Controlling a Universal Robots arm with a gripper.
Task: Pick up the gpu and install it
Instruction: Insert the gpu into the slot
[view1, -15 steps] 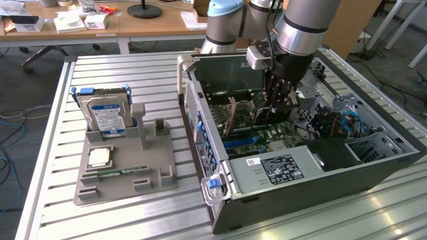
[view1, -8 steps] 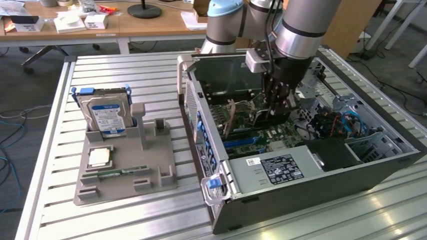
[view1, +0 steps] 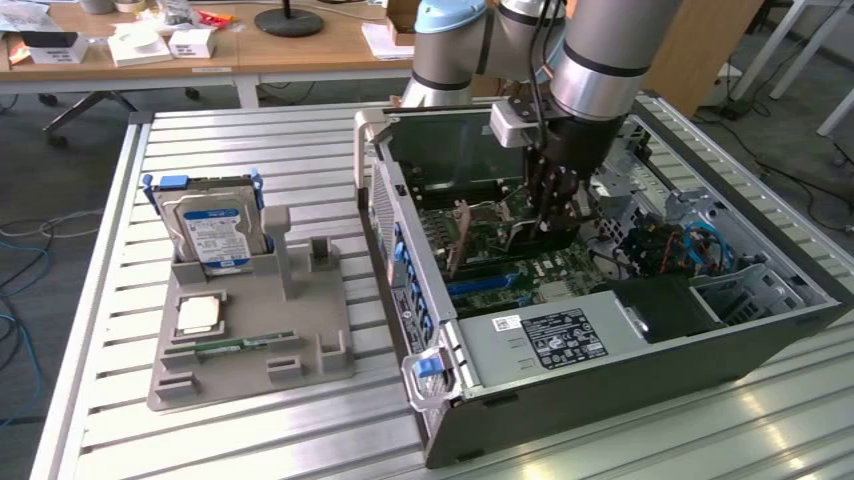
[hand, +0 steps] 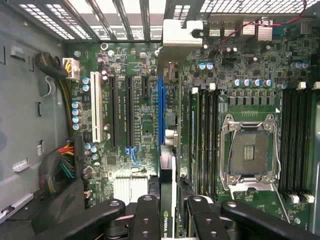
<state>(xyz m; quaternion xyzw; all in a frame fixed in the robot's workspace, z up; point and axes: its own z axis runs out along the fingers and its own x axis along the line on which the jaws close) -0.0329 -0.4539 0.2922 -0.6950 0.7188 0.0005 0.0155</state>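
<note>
Plainly, the risk here lies in alignment. On the exterior view's left, the grey holder (view1: 200, 385) on the slatted desk (view1: 94, 350) carries the hard drive (view1: 214, 232) and a memory stick (view1: 247, 346), well apart from the work. Toward the exterior view's right, the arm reaches down into the open computer case (view1: 667, 370). The claw (view1: 550, 225) is clamped on the gpu (hand: 167, 175), holding it on edge over the motherboard (hand: 145, 125).

In the wrist view the card runs along the long blue slot (hand: 161, 100), between the white and black slots on one side and the bare CPU socket (hand: 248, 152) on the other. Whether its connector edge sits in that slot or just above it cannot be told. If the card is slightly tilted or offset, pressing could jam the connector against the slot's lip, or the bracket (hand: 182, 35) could catch on the case's rear wall. A grip near one end may also let the card pivot.

The gpu looks thin and flat, with a dark face, a green logo between the fingers, and the silver bracket at its far end.
</note>
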